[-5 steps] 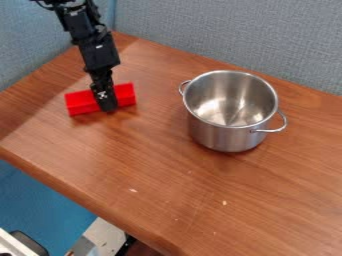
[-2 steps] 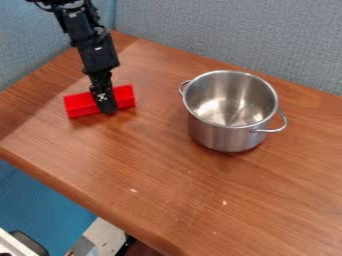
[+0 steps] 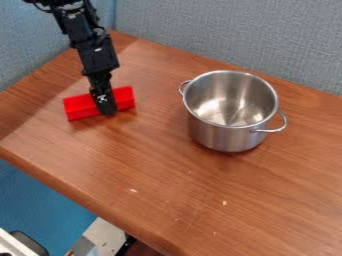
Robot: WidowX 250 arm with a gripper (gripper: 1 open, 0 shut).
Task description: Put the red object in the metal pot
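Now the black gripper (image 3: 102,103) points almost straight down at the left side of the wooden table (image 3: 160,180), its fingers planted on the middle of the red object (image 3: 102,102). That block lies flat on the tabletop, long side running left to right. The fingers straddle it, but whether they actually pinch it cannot be told from this angle. Over on the right, well apart from the block, the metal pot (image 3: 233,111) stands upright, mouth open, a loop handle toward the near right.
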